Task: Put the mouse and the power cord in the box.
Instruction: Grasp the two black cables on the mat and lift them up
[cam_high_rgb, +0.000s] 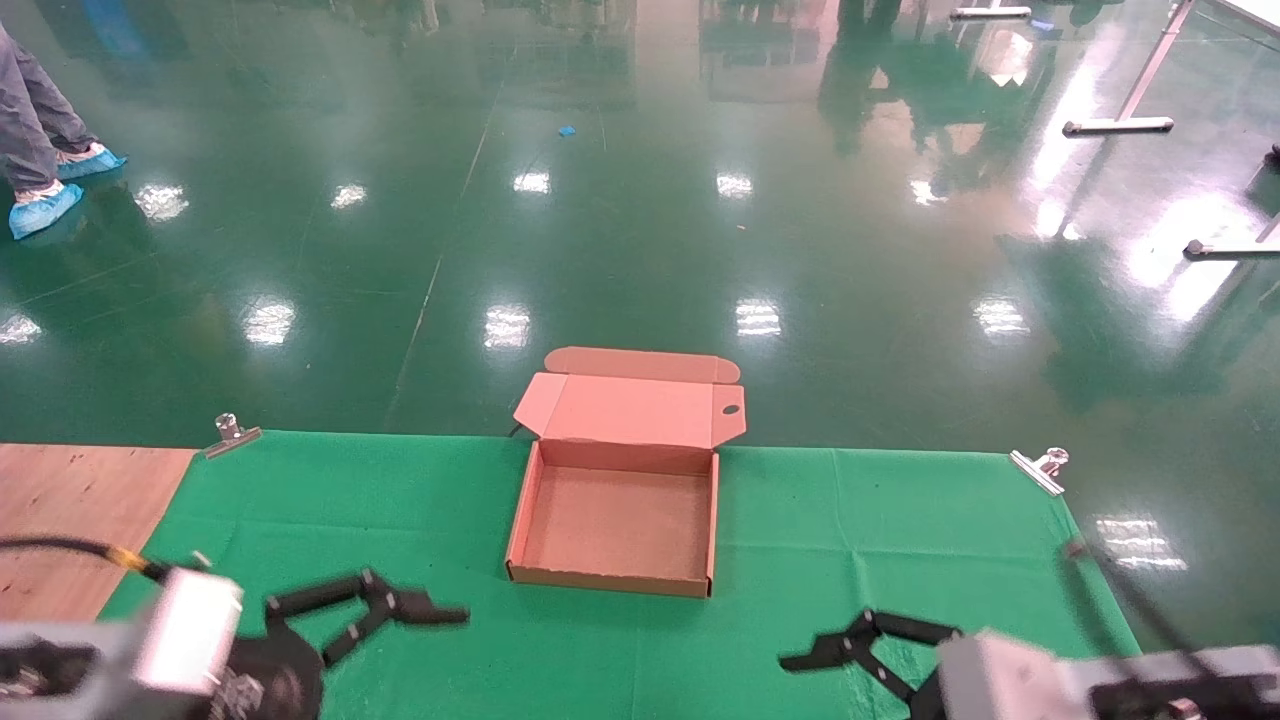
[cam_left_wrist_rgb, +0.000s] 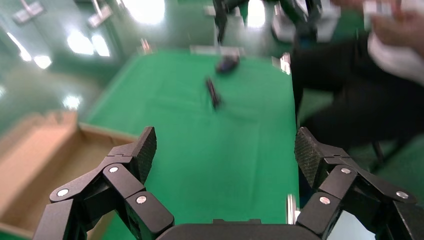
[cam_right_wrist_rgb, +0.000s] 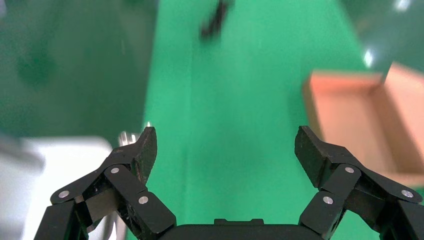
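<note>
One box sat open on the green cloth, near the cloth's far edge and midway across it, its lid folded back over the far edge and its inside bare. A small round hole showed near the lid's right corner. No mouse or cord appeared in the head view; the left wrist view caught a small dark rounded thing far off on the cloth, too blurred to name.

Two grippers were in view, both low at the near edge of the cloth and partly cut off by the frame. The left gripper hovered to the near left of the box, its fingers spread wide apart with nothing between them. The right gripper hovered to the near right, its fingers likewise wide apart and holding nothing.

Open cloth lay on both sides of the box and between it and the grippers. Two metal clips pinned the cloth's far corners. Bare wood showed at the left. A person's legs in blue shoe covers stood on the green floor, cut off at the upper left.
</note>
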